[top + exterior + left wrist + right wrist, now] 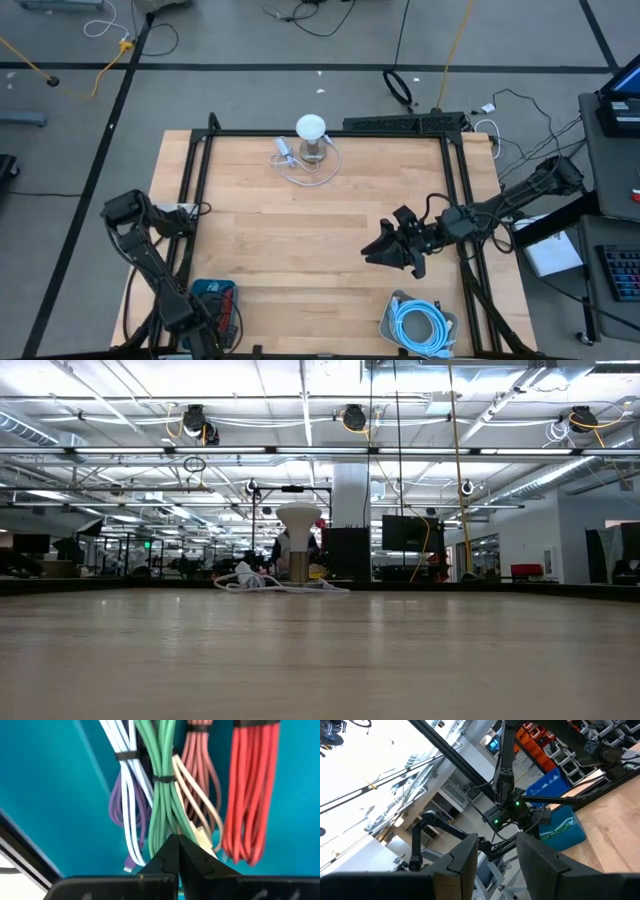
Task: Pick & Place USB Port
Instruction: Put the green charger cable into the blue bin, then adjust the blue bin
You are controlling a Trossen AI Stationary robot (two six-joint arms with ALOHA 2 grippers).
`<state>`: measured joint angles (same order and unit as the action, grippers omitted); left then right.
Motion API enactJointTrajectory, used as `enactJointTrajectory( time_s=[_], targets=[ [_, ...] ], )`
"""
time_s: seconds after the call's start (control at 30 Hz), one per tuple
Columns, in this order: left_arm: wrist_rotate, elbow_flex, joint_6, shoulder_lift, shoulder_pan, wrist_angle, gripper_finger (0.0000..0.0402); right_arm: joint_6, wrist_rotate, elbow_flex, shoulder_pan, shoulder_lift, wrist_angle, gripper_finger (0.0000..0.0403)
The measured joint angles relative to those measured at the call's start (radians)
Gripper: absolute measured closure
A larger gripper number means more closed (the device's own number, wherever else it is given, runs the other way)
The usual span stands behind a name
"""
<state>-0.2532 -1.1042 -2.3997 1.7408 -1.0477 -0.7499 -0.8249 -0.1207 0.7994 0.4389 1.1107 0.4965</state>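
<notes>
Two dark arms over one wooden counter (300, 230). One white lamp-shaped stand (311, 128) with one white cable (300, 175) looped around it. One blue bin (212, 295) holding five cable bundles: purple-white (127, 795), green (161, 780), beige (197, 815), dusty pink (200, 765), red (250, 785). One tray of light-blue coiled cable (420, 325).

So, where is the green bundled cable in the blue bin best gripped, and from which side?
Probably grip the green bundled cable at its black tie, coming straight down from above: the strands are cinched narrowest there, and the purple-white bundle and pink bundle crowd its sides.
</notes>
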Motion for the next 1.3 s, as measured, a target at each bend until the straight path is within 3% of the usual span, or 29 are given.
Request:
enactJointTrajectory(
  time_s=[0.3, 0.6, 0.77, 0.9, 1.1, 1.3],
  targets=[
    [-0.006, 0.0, -0.003, -0.047, 0.0, -0.041, 0.04, 0.0, 0.0, 0.0, 0.0, 0.0, 0.0, 0.0273],
    [0.144, -0.001, -0.003, -0.124, 0.023, -0.068, 0.0365, 0.001, 0.016, 0.0, 0.0, 0.0, -0.001, 0.0273],
    [0.312, -0.06, 0.019, -0.181, 0.052, -0.273, 0.0371, 0.003, 0.016, 0.0, -0.002, 0.0, -0.006, 0.0273],
    [0.356, -0.103, 0.038, -0.21, 0.106, -0.493, 0.0397, 0.006, 0.016, 0.0, -0.002, 0.0, -0.008, 0.0273],
    [0.364, -0.038, 0.238, -0.217, 0.246, -0.543, 0.04, 0.007, 0.015, 0.0, -0.012, 0.0, -0.008, 0.0273],
    [0.471, 0.001, 0.377, -0.217, 0.361, -0.527, 0.0401, 0.007, 0.014, 0.0, -0.015, 0.0, -0.007, 0.0273]
  ],
)
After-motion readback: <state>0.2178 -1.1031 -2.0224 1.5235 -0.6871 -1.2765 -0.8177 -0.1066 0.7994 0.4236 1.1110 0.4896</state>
